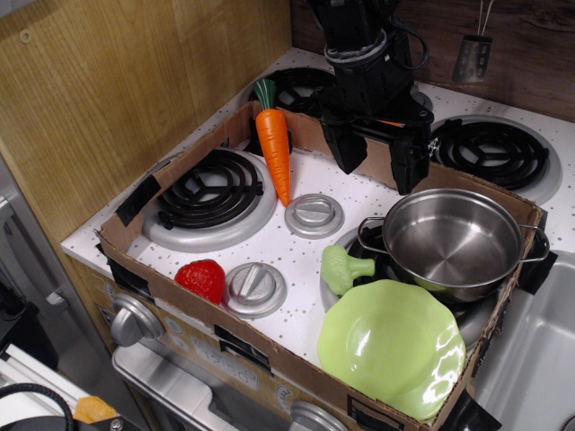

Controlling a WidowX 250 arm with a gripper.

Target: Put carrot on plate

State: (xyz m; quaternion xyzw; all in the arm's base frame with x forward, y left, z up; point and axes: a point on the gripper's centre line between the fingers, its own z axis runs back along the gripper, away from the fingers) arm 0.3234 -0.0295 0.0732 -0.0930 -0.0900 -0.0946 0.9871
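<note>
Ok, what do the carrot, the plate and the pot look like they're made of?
The carrot looks like glossy moulded plastic, with a shiny highlight on the orange. The plate also seems plastic: smooth, lime-green, softly reflective. The pot appears to be polished steel, mirroring its surroundings.

Carrot (pixel 275 151) behind left burner (pixel 210 190); plate (pixel 392 346) front right, seemingly touching pot (pixel 453 241).

A black arm is seen, ringed by a pale grey band above a blocky black wrist housing. Black cables are looped beside it. The end effector (pixel 384 162) is formed by two thick, black, tapered fingers; an orange patch shows between them.
</note>
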